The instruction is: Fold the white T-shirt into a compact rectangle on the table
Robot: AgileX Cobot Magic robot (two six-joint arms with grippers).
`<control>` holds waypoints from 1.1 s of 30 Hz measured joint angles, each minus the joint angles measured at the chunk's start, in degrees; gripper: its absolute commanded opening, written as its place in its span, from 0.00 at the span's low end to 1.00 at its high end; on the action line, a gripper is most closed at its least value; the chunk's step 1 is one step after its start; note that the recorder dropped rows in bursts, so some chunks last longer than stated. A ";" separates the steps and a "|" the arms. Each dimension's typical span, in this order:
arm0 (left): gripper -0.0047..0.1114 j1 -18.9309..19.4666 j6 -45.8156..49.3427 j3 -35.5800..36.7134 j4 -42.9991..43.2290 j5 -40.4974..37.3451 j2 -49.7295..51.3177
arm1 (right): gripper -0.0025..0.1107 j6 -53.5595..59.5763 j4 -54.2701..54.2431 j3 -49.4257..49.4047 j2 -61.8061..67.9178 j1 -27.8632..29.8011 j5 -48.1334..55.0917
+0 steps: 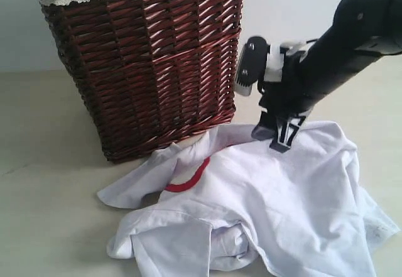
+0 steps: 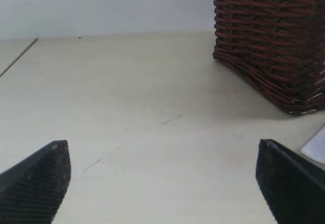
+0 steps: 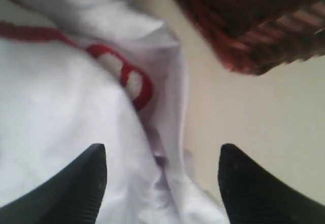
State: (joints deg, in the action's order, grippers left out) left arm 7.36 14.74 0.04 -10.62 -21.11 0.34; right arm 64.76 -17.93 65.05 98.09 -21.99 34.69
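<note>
tabletop (image 1: 50,195) carries everything. wicker basket (image 1: 151,70) stands just ahead of the right jaws, its foot touching the cloth. white t-shirt (image 1: 282,201) lies in a crumpled heap directly under the right jaws, with sleeves and hem bunched over each other. red band (image 3: 127,79) curls just ahead of the jaws, half buried in a crease.

right gripper (image 3: 162,150): jaws spread, pinching nothing. one tip is over cloth, the other over bare tabletop, and the shirt's edge runs between them. can't tell if the tips touch the fabric.

left gripper (image 2: 162,145): jaws spread and empty over bare tabletop. the basket is ahead and off to one side, and a sliver of white shows beyond one tip.

my read: step is flattening, no fold made yet, so the task is barely begun. next move needs the right jaws to come down and close on that single edge layer without bunching the layers beneath. the left side should then take a second point so the shirt can be pulled flat, clear of the basket.
</note>
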 measured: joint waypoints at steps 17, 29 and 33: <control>0.85 0.00 0.00 0.00 0.00 0.00 0.00 | 0.42 22.08 -17.90 -7.59 5.90 -13.13 3.60; 0.85 0.00 0.00 0.00 0.00 0.00 0.00 | 0.02 28.38 -25.22 -6.67 -5.75 -13.13 15.40; 0.85 0.00 0.00 0.00 0.00 0.00 0.00 | 0.02 28.39 -25.50 -6.39 -10.13 -13.34 31.44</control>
State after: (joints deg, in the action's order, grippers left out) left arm 7.36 14.74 0.04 -10.62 -21.11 0.34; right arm 93.15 -43.43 58.66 87.96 -35.33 66.13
